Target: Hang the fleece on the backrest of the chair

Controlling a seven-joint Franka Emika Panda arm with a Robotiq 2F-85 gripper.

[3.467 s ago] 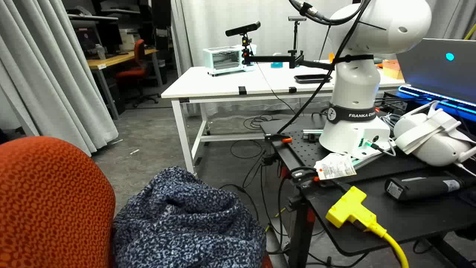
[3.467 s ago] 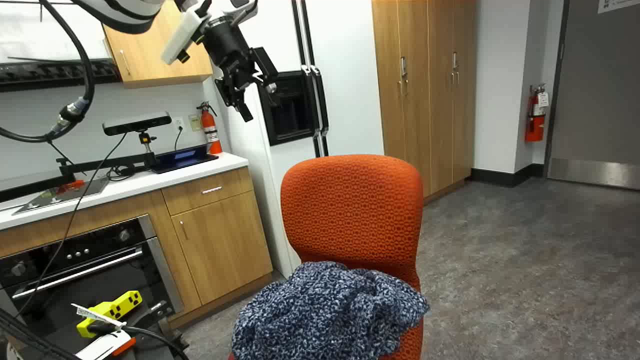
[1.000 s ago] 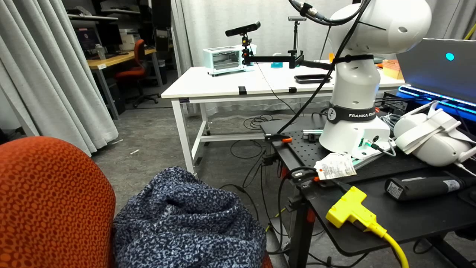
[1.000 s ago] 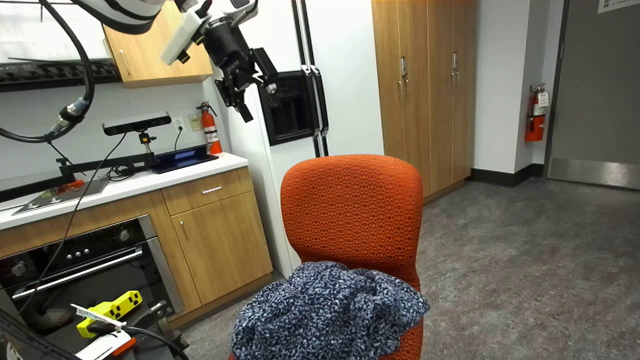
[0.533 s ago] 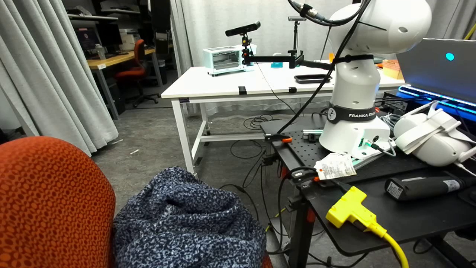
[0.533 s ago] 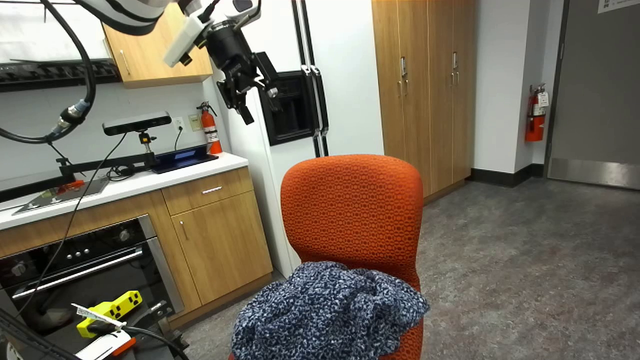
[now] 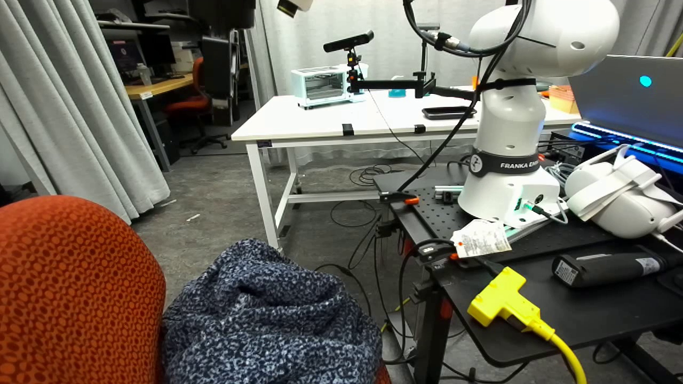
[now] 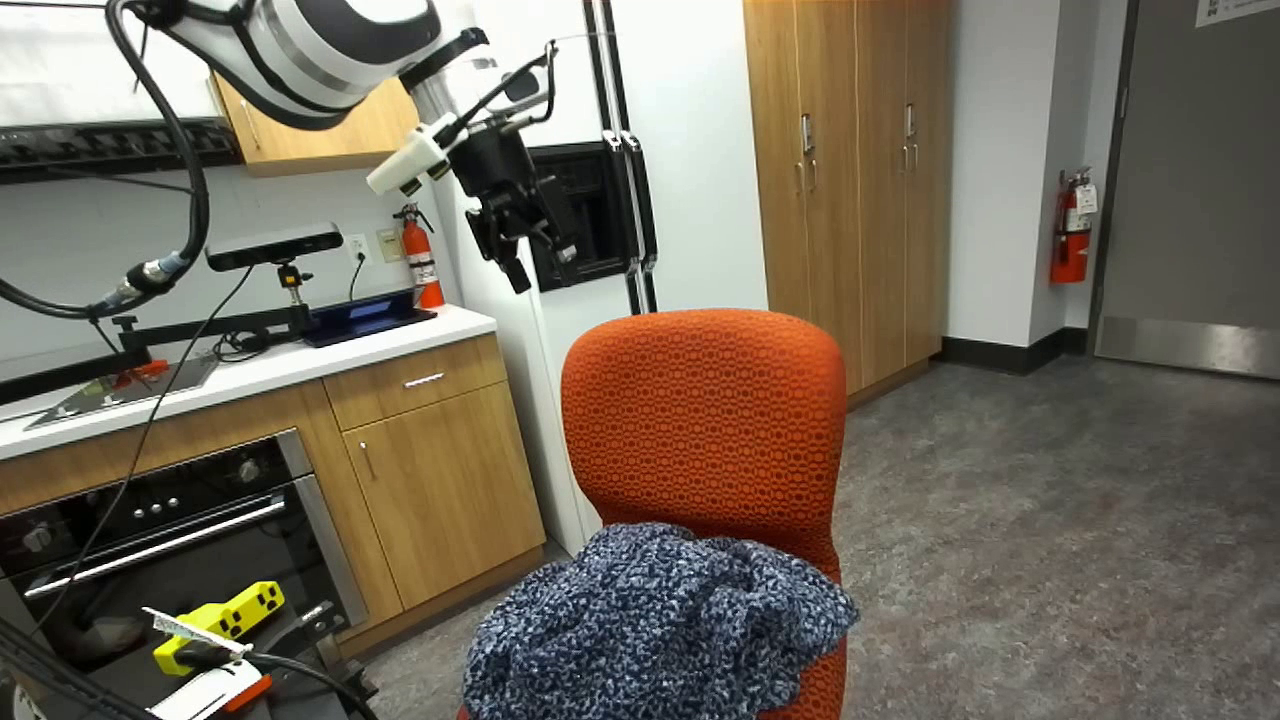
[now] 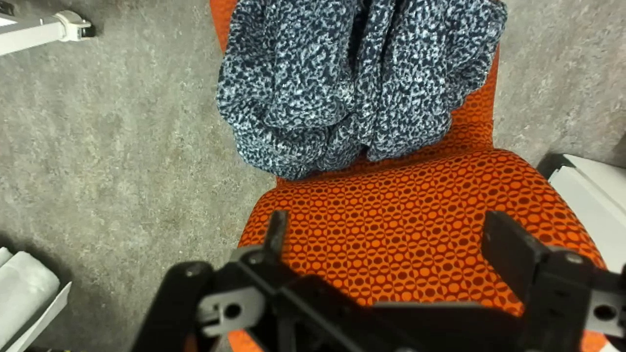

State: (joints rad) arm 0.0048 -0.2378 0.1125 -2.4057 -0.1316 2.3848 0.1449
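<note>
The fleece [image 7: 277, 320] lies bunched in folds on the seat of the orange-red chair, in front of the backrest [image 7: 74, 288]. In an exterior view the fleece [image 8: 650, 630] sits below the bare backrest [image 8: 700, 420]. My gripper [image 8: 545, 268] is up above and to the left of the backrest there, pointing down, its fingers apart and empty. In the wrist view the gripper [image 9: 381, 230] is wide open over the backrest [image 9: 401, 210], with the fleece [image 9: 332, 83] beyond it, clear of the fingers. A dark part of the gripper also shows at the top of an exterior view [image 7: 221, 101].
A black table [image 7: 576, 314] carries the robot base, a yellow power block [image 7: 501, 298] and a headset [image 7: 619, 197]. A white table [image 7: 320, 120] with a toaster oven [image 7: 323, 85] stands behind. A counter [image 8: 400, 345] and fridge [image 8: 690, 200] stand behind the chair.
My arm and gripper have moved down and to the right in an exterior view, nearer the backrest. The gripper stays open. The fleece and chair have not moved.
</note>
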